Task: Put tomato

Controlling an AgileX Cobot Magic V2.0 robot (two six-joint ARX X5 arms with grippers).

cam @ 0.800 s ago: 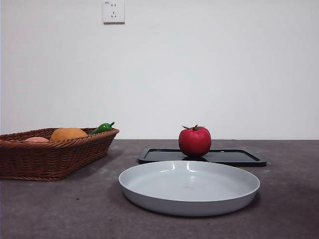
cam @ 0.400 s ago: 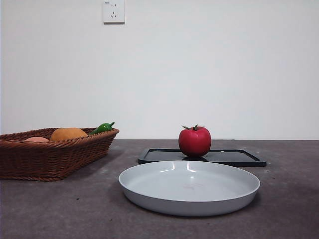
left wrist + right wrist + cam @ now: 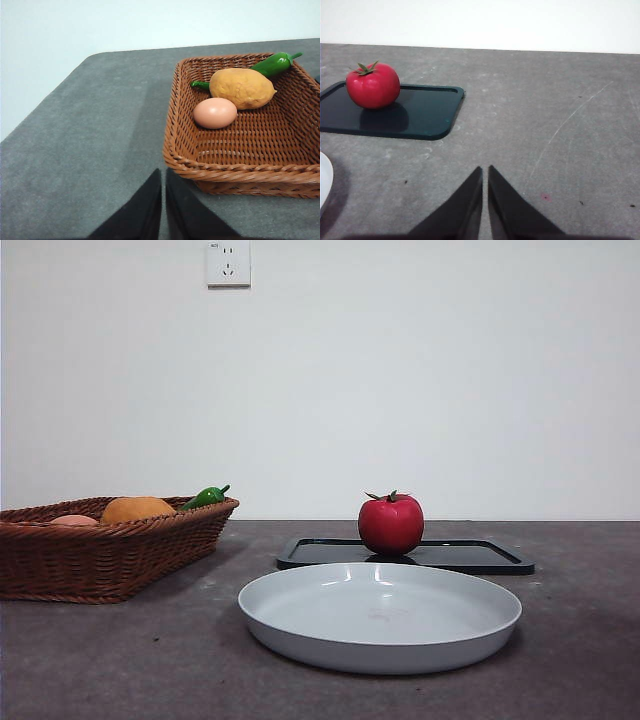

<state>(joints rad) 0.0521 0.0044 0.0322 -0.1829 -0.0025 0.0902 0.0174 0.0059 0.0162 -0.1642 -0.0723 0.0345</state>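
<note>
The glossy red tomato (image 3: pixel 391 525) with a dark green calyx stands upright on a flat black tray (image 3: pixel 470 556) behind a wide grey plate (image 3: pixel 380 617). It also shows in the right wrist view (image 3: pixel 373 86), on the tray (image 3: pixel 415 117). My right gripper (image 3: pixel 484 172) is shut and empty above bare table, well away from the tomato. My left gripper (image 3: pixel 163 175) is shut and empty, just outside the near corner of a wicker basket (image 3: pixel 185 150). Neither gripper shows in the front view.
The wicker basket (image 3: pixel 100 560) at the left holds an orange-brown lumpy fruit (image 3: pixel 242 88), a pale egg (image 3: pixel 215 112) and a green pepper (image 3: pixel 272 63). The grey plate's edge (image 3: pixel 324 180) shows in the right wrist view. A white wall stands behind the table.
</note>
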